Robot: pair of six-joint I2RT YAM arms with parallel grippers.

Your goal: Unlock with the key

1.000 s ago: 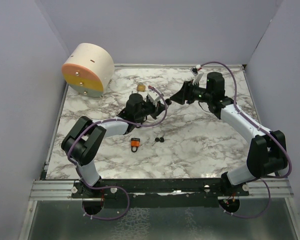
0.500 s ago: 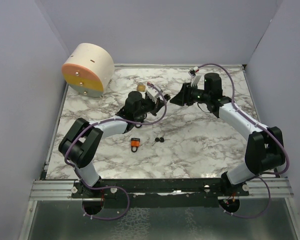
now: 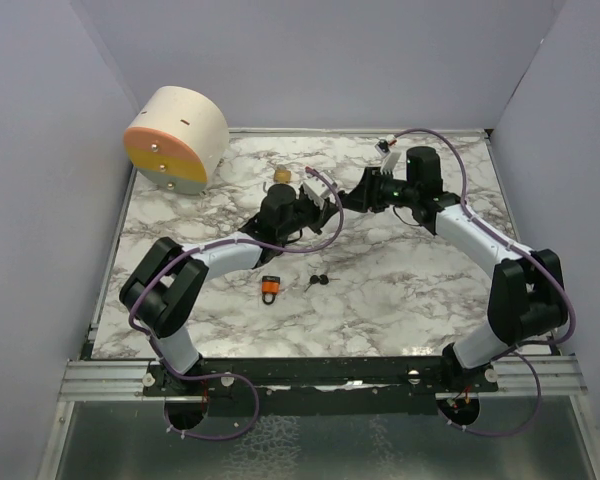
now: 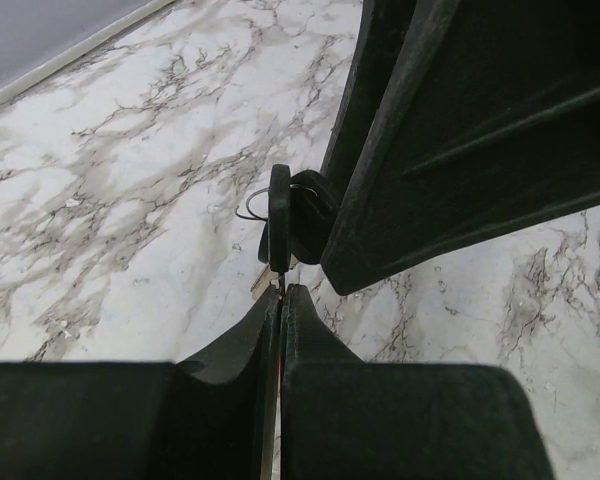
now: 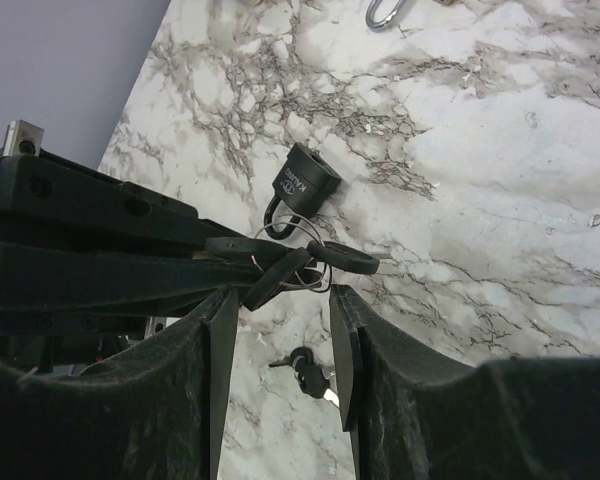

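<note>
On the marble table (image 3: 410, 292), nearest my bases, the orange padlock (image 3: 270, 288) lies flat, with a loose pair of keys (image 3: 318, 281) just beside it on its right; farther out, above the marble, my left gripper (image 4: 281, 300) is pinched tight on the blade of a key (image 4: 279, 225), whose black-headed ring-mates dangle from it; my right gripper (image 5: 282, 298) stands parted around that bunch (image 5: 292, 262), gripping nothing; beyond sits a brass padlock (image 3: 281, 175); at the far left rests a cream-and-orange drum (image 3: 175, 140).

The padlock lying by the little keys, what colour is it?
The padlock is orange with a black top; the top external view shows it best.
</note>
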